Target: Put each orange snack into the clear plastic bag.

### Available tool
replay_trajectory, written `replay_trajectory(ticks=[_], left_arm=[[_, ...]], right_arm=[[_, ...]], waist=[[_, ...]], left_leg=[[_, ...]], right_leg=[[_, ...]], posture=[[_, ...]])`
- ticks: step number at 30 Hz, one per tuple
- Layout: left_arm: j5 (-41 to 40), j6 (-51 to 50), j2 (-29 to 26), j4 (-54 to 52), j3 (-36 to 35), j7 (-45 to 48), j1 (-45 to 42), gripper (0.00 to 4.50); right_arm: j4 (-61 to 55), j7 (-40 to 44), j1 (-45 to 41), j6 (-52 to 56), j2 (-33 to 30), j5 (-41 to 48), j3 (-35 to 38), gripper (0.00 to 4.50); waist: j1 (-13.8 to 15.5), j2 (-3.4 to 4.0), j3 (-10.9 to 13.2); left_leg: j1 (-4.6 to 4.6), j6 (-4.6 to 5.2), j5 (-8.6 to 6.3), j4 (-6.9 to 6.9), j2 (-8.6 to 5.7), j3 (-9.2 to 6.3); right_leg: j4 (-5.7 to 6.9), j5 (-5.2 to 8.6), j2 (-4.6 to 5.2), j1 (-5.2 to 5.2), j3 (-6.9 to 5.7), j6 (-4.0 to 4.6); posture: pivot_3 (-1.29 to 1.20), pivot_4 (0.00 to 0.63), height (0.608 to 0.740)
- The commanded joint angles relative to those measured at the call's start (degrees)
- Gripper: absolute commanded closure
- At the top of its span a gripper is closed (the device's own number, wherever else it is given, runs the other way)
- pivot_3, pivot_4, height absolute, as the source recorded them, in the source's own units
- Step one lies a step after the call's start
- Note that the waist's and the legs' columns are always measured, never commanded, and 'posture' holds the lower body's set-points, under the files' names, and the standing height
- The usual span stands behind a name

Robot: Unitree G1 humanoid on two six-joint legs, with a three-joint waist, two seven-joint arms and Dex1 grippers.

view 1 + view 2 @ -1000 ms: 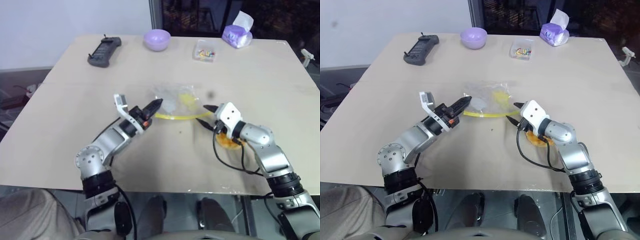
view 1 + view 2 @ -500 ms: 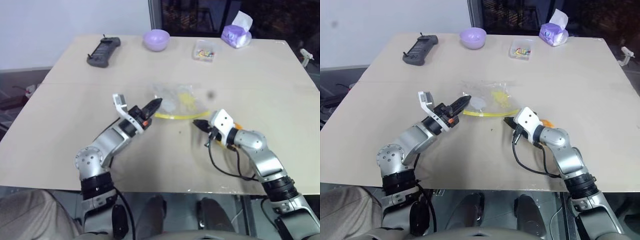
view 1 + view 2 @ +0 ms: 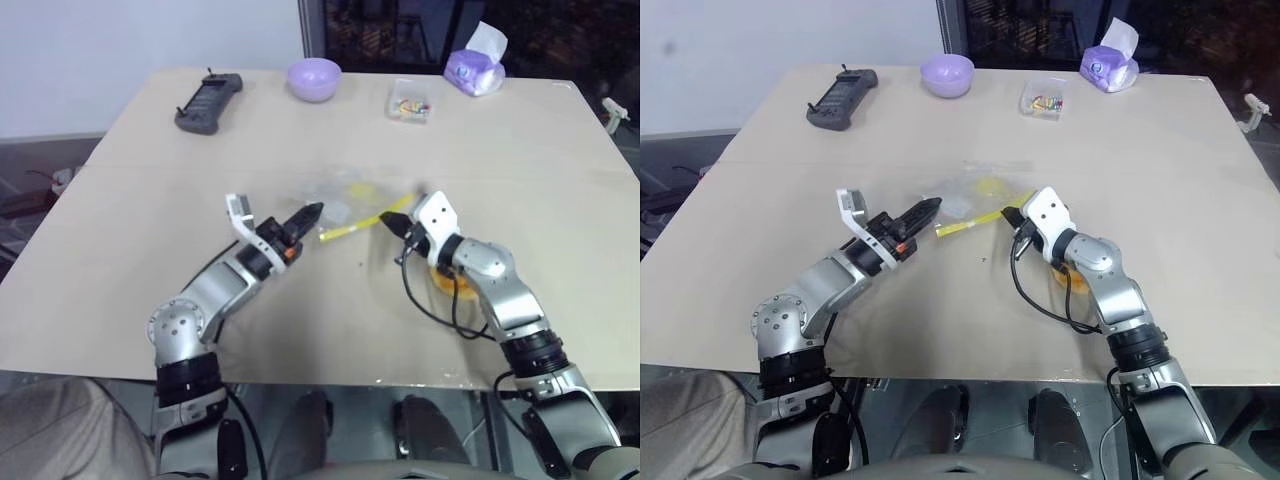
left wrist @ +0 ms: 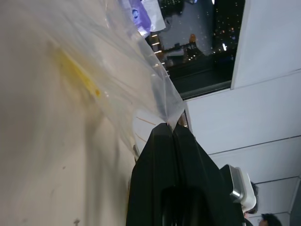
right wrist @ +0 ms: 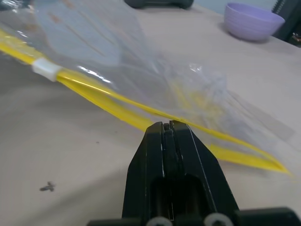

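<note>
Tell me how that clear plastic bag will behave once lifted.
The clear plastic bag looks thin and crinkled, so it will probably sag and fold. Its yellow seal strip seems a little stiffer. Being glossy film, it may slip from pinched fingers.

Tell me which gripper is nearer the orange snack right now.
Right. The right gripper is shut on the clear plastic bag at its yellow strip, with the orange snack lying just beneath that arm's wrist. The left gripper pinches the bag's opposite end, farther from the snack.

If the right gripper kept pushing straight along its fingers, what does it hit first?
The right gripper is shut at the yellow seal strip of the clear plastic bag, so the bag comes first; beyond that, likely bare table.
</note>
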State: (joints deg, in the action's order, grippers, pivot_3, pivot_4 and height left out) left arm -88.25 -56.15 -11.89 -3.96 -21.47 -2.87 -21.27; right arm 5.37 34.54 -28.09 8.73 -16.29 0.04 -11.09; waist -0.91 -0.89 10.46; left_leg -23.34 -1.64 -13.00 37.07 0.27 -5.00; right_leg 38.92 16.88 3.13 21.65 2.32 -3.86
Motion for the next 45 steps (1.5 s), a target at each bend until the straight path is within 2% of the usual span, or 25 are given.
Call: replay_trajectory(ticks=[1,12,23,28,37,45], left_arm=[[-1.90,0.42,-0.41,-2.74,0.98,1.13,0.40,4.50],[-2.31,0.88,-1.63,-3.15,2.33,1.94,1.54,4.50],[-1.92,1.34,-1.30,-3.39,3.54,2.28,1.87,4.50],[-2.44,1.41,-1.25,-3.94,4.27,2.97,2.34,4.50],[-3.80,1.89,-1.86,-4.49,4.03,3.55,3.32,4.50],[-8.05,2.65,-2.20,-3.97,3.13,3.89,4.26,4.50]], right_arm=[[-0.27,-0.65,-1.50,-0.20,0.94,0.61,0.49,4.47],[0.34,-0.03,-3.68,-1.19,3.47,-0.10,-0.85,4.47],[-3.87,5.97,-3.27,-0.88,3.02,0.82,-4.38,4.47],[4.84,3.71,-5.61,-4.01,5.91,-0.29,-4.02,4.47],[23.82,-0.56,-13.50,-13.75,8.72,0.77,1.22,4.47],[28.64,2.13,-14.81,-17.20,10.61,3.37,2.99,4.47]], waist=[[-0.02,0.00,0.00],[-0.09,0.00,0.00],[-0.11,0.00,0.00],[-0.14,0.00,0.00],[-0.28,0.00,0.00],[-0.86,0.00,0.00]], left_leg=[[0.00,0.00,0.00,0.00,0.00,0.00],[0.00,0.00,0.00,-0.01,0.00,0.00],[0.00,0.01,0.00,-0.01,0.00,-0.01],[0.01,0.01,0.00,-0.01,0.01,-0.01],[0.03,0.00,0.00,-0.02,0.01,0.01],[0.02,0.00,0.00,-0.03,0.02,0.01]], right_leg=[[0.01,0.00,0.00,0.00,0.00,0.00],[0.00,0.00,-0.01,0.02,0.01,0.00],[0.00,0.00,-0.01,0.02,0.00,0.00],[0.01,0.00,-0.01,0.02,0.00,0.00],[0.01,0.00,-0.01,0.01,0.01,0.01],[0.00,0.00,-0.01,0.01,0.01,0.01]], posture=[[0.00,0.150,0.736],[0.00,0.150,0.736],[0.00,0.150,0.736],[0.00,0.150,0.736],[0.00,0.150,0.736],[0.00,0.150,0.736]])
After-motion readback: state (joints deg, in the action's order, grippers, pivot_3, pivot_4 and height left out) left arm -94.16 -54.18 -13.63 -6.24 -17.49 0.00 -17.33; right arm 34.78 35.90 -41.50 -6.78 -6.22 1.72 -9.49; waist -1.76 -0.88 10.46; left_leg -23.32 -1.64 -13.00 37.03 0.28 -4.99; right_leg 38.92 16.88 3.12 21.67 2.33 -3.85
